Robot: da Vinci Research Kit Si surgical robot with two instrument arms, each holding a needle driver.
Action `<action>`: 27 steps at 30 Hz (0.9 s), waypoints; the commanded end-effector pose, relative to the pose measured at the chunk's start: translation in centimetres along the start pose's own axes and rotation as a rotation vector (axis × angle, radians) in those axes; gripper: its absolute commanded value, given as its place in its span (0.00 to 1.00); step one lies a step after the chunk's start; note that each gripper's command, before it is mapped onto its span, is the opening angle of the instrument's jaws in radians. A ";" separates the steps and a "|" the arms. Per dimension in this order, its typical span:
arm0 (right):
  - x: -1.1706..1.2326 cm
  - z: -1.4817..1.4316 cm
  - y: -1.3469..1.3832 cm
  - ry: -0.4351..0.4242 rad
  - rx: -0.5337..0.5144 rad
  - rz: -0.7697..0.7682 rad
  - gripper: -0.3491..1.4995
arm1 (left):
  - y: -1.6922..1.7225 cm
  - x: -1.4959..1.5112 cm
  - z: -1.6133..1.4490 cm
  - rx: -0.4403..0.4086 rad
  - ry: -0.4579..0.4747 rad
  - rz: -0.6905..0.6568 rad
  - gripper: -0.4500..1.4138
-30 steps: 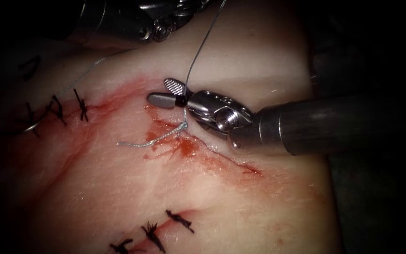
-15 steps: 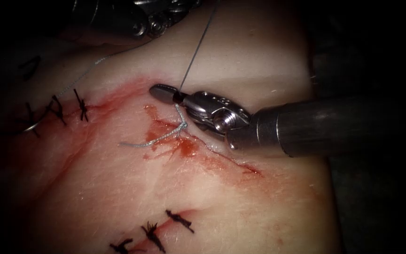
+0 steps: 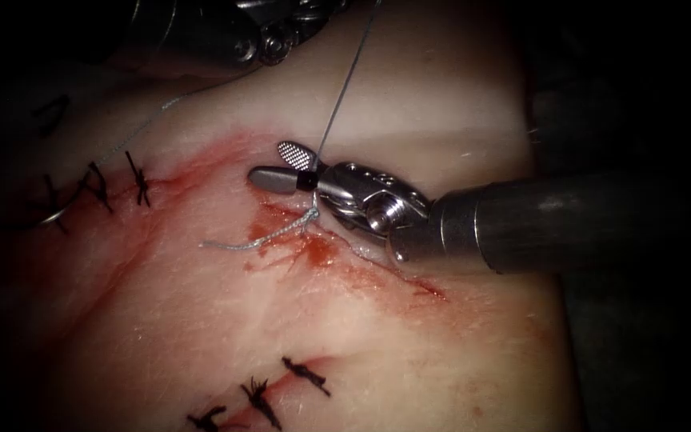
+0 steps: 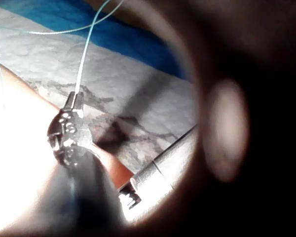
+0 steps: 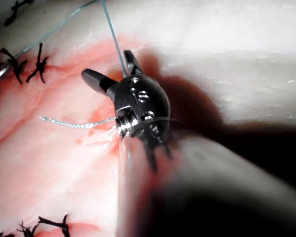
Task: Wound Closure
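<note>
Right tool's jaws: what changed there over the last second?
The right tool had its jaws open a second ago, shut them on the thread half a second ago, and has opened them again. The thread is still whole. Unchanged: the left tool holds the thread, the knot keeps its loose tail, and the needle lies on the tissue, left of the cut.

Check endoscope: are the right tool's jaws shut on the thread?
No: the right tool has its jaws spread, with the thread running down between them.
</note>
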 end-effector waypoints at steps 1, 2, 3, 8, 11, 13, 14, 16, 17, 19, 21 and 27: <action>-0.04 0.07 -0.02 0.000 0.002 -0.001 0.91 | -0.02 -0.03 0.06 0.000 -0.001 0.000 0.00; -0.04 0.08 -0.02 0.000 0.002 -0.001 0.89 | -0.02 -0.03 0.06 0.000 -0.001 0.000 0.00; -0.03 0.08 -0.01 0.001 0.001 -0.013 0.87 | -0.01 -0.04 0.06 -0.001 -0.001 0.000 0.00; -0.01 0.09 0.01 0.002 -0.001 -0.012 0.88 | -0.01 -0.04 0.06 -0.001 -0.001 0.000 0.00; -0.01 0.09 0.01 0.002 -0.001 -0.012 0.85 | -0.01 -0.04 0.06 -0.001 -0.001 0.000 0.00; 0.00 0.09 0.01 0.003 -0.002 -0.012 0.83 | -0.01 -0.04 0.06 -0.001 -0.001 -0.006 0.00; 0.00 0.10 0.00 0.003 -0.003 -0.012 0.82 | -0.01 -0.04 0.06 -0.001 -0.001 -0.006 0.00; 0.00 0.10 0.00 0.003 -0.003 -0.012 0.80 | -0.01 -0.04 0.06 -0.001 -0.001 -0.006 0.00; 0.01 0.10 0.00 0.002 -0.001 -0.012 0.75 | 0.00 -0.04 0.06 0.000 0.000 -0.006 0.00; -0.01 0.09 0.00 0.004 -0.008 -0.012 0.20 | 0.00 -0.04 0.06 -0.003 -0.002 -0.006 0.00; -0.02 0.08 0.00 0.006 -0.009 -0.013 0.00 | 0.00 -0.05 0.06 -0.003 -0.002 -0.006 0.00; 0.00 0.07 0.00 0.034 0.008 -0.006 0.00 | 0.02 -0.05 0.06 -0.006 -0.003 -0.006 0.00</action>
